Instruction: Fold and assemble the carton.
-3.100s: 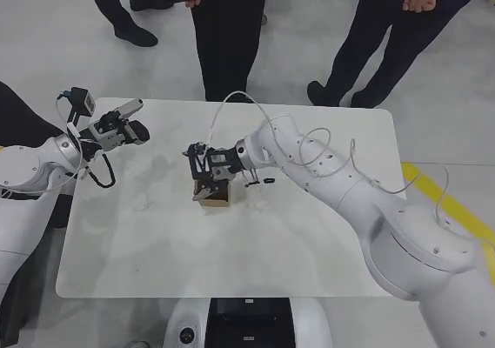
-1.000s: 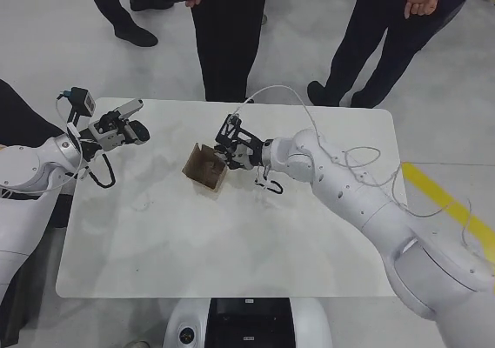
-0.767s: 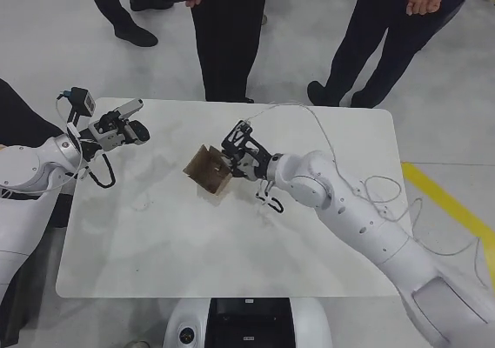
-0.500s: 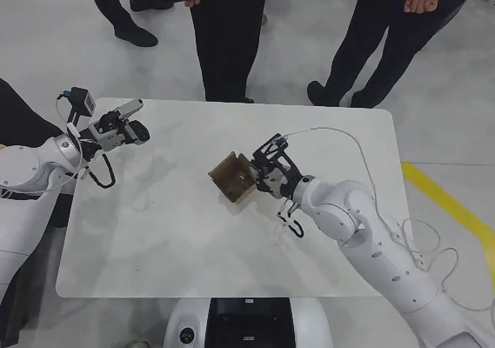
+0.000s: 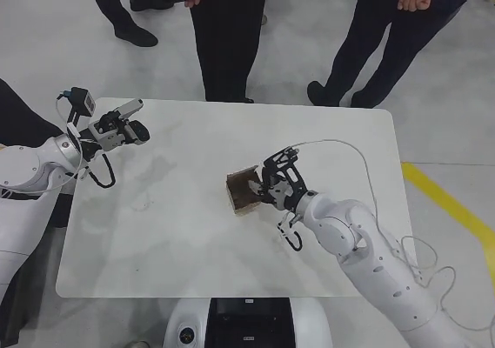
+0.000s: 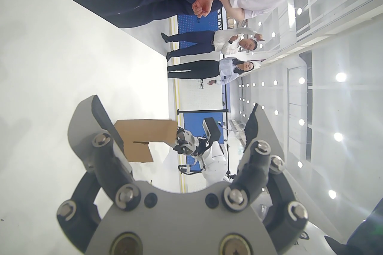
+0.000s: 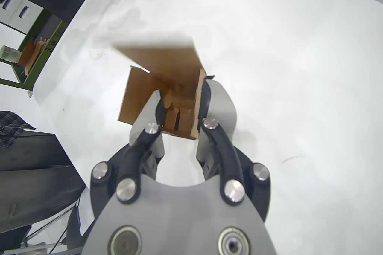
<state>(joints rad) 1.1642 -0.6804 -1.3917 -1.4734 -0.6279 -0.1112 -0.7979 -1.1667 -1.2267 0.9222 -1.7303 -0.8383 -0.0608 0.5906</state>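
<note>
Straddling one side wall of a small brown cardboard carton [image 5: 245, 189], the right gripper [image 5: 269, 184] sits a little right of the middle of the white tabletop [image 5: 186, 252] in the top view. The carton is an open box, tipped so that its dark inside shows, with one flap spread out on the side away from the gripper. The left gripper [image 5: 132, 129] hangs over the far left corner of the tabletop, well apart from the carton.

In the left wrist view, the left gripper [image 6: 175, 102] has its fingers [image 6: 98, 118] spread wide with nothing between them. Far off, the carton [image 6: 143, 136] shows plain tan outer walls with a slit between two panels. The right gripper [image 6: 182, 144] meets it at the corner farthest from the tabletop [image 6: 45, 59].

In the right wrist view, the carton [image 7: 140, 94] opens toward the camera. A long flap stands raised at its far side, blurred along the edge, and short folded tabs sit inside. One of the right gripper's [image 7: 183, 88] fingers [image 7: 154, 111] reaches into the mouth. The other lies flat against the outside of a side wall. The fingers are closed partway, with that wall loose between them. Whether the carton's base touches the tabletop [image 7: 269, 59] cannot be told.
</note>
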